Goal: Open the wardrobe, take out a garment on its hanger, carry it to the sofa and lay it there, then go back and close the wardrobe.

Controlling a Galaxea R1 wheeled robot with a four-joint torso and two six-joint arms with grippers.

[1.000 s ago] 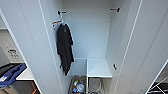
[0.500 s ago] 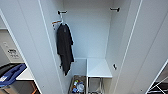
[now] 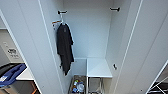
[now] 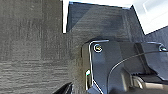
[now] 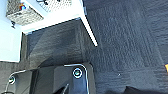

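Observation:
The wardrobe (image 3: 87, 32) stands right in front of me with both white doors swung wide, the left door (image 3: 27, 45) and the right door (image 3: 147, 45) framing the inside. A black T-shirt (image 3: 65, 47) hangs on a white hanger (image 3: 61, 21) from a black bracket at the upper left of the inside. The right half of the hanging space is bare white wall. Both wrist views look down on dark grey carpet (image 4: 30, 45), and the right wrist view catches a white door edge (image 5: 87, 27) of the wardrobe.
A white shelf box (image 3: 98, 67) sits low inside the wardrobe, with a basket of small items (image 3: 77, 86) and a wire basket (image 3: 95, 86) below. A blue object (image 3: 11, 73) lies at the lower left. A wire rack (image 3: 160, 86) stands at the lower right.

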